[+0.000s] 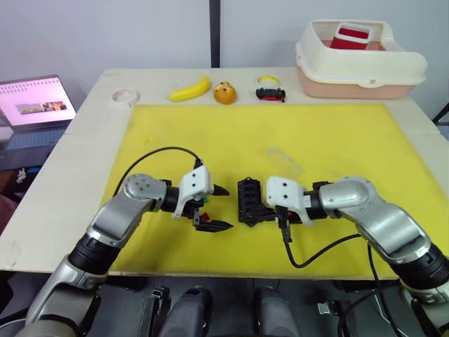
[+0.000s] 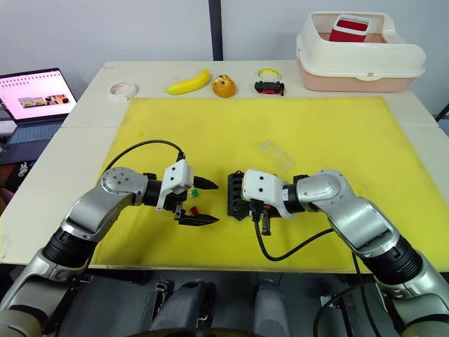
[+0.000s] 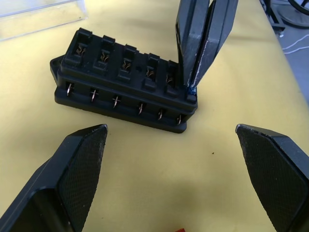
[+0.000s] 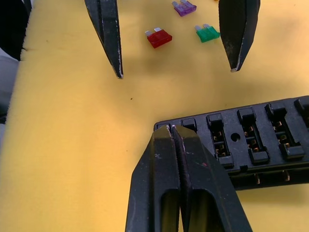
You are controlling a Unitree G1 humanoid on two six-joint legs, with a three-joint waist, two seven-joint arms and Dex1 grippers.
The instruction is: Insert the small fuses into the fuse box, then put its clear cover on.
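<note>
Keep the fuse box (image 1: 248,199) steady on the yellow mat with the right tool (image 4: 170,128), pinched narrow on a blue fuse at the box's end slot, press straight down, leaving the wide-spread left tool (image 1: 219,208) just beside the box.

bare mat (image 1: 330,133) – fuse box (image 1: 248,200) between grippers

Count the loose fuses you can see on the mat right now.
3: a red fuse, a green fuse and a purple fuse, all lying beyond the open left gripper. Others may be hidden.
</note>
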